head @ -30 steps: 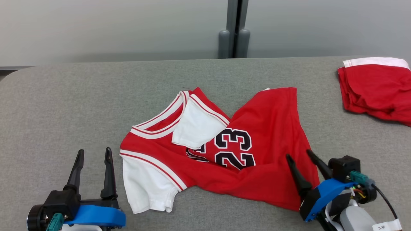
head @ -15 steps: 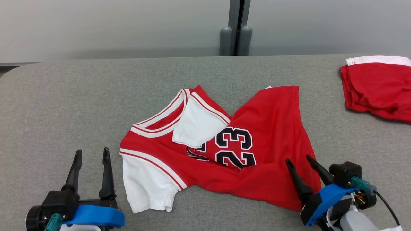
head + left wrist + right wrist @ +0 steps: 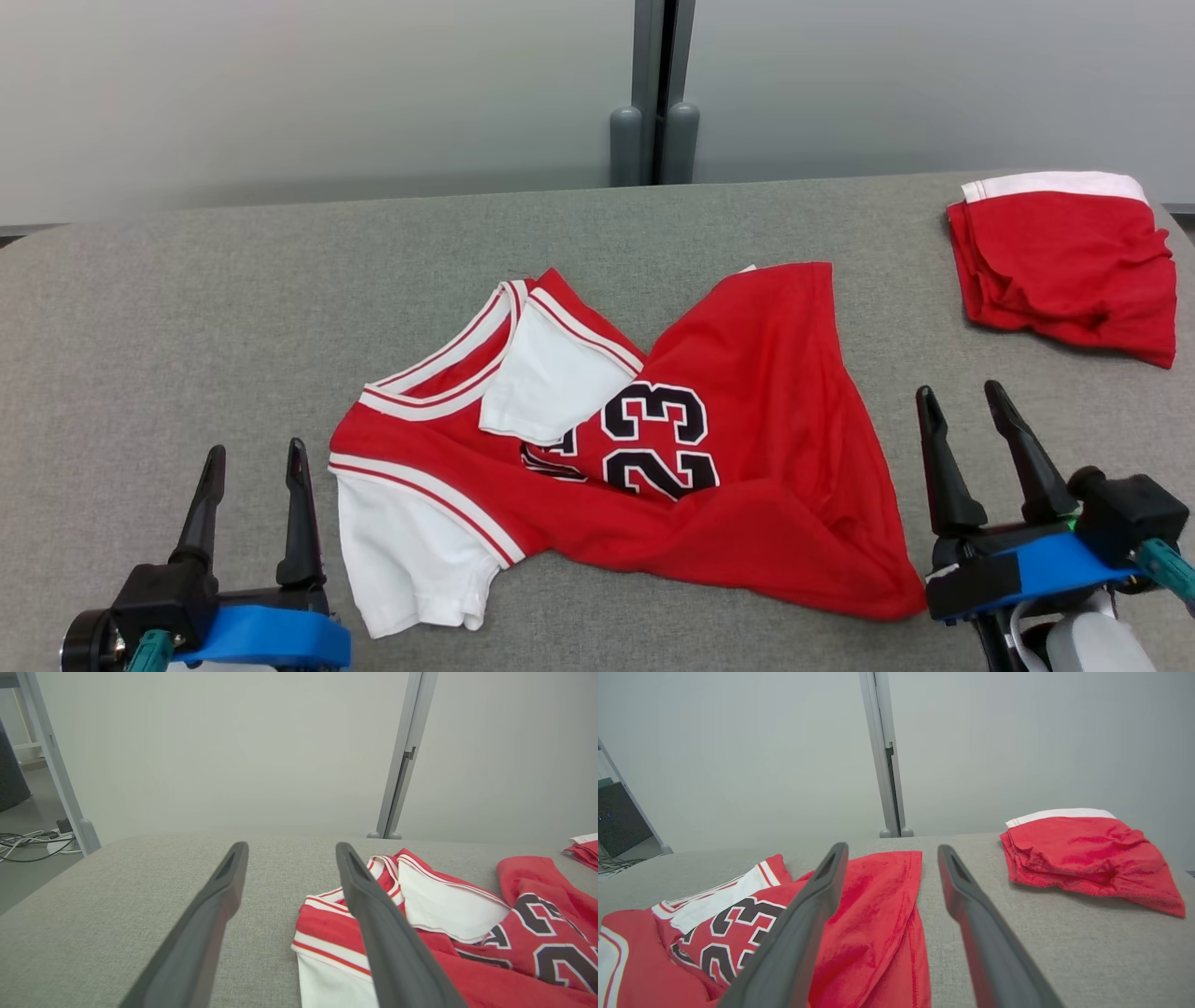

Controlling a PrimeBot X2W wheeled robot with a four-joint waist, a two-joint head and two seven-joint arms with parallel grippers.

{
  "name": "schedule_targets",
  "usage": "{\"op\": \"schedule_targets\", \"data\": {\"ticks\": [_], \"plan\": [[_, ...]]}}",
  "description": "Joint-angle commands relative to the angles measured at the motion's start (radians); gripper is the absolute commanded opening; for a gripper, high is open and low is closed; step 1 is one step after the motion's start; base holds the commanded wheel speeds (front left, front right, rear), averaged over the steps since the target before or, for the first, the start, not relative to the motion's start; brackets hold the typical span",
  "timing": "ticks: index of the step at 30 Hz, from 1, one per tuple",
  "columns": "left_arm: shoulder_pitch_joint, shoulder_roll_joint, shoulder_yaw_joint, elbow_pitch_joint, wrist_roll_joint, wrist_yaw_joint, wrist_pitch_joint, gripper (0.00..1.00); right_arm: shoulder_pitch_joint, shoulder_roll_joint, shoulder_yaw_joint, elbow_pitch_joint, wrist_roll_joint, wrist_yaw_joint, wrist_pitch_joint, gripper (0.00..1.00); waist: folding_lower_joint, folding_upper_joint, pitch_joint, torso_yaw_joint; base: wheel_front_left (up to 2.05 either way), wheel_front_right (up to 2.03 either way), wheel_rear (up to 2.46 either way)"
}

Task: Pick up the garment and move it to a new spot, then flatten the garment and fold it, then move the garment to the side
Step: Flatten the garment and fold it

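Garment (image 3: 747, 448), a red jersey numbered 23, lies crumpled in the middle of the grey table (image 3: 187, 327). One white sleeve (image 3: 551, 383) is flopped over its chest and its body is twisted toward the right, so it looks to need spreading before any fold. The left gripper (image 3: 257, 448) sits at the near left, just beside the lower sleeve (image 3: 411, 551), jaws wide and empty. The right gripper (image 3: 959, 389) sits just past the hem corner (image 3: 896, 597), equally wide and holding nothing. The two flank the jersey, probably so each can take an edge. A folded red cloth (image 3: 1064, 261) lies well apart at the far right, perhaps marking the side spot.
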Motion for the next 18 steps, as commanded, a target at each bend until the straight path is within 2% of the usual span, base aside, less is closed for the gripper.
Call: {"op": "schedule_targets", "data": {"ticks": [1,7,18], "plan": [[0.014,-0.001,0.004,0.000,0.007,-0.002,-0.002,1.00,0.022,0.007,-0.008,-0.020,-0.008,0.000,-0.005,1.00,0.0000,0.0000,-0.006,-0.005,0.00,0.00,0.00],[0.033,-0.001,0.009,0.003,0.014,-0.004,-0.002,1.00,0.142,0.045,-0.045,-0.150,-0.062,0.000,-0.005,1.00,0.0000,0.0000,-0.030,-0.016,0.00,0.00,0.00],[0.053,-0.001,0.014,0.021,0.035,-0.005,-0.002,1.00,0.219,0.072,-0.031,-0.148,-0.113,0.000,-0.006,1.00,0.0000,0.0000,-0.045,-0.014,0.00,0.00,0.00]]}}
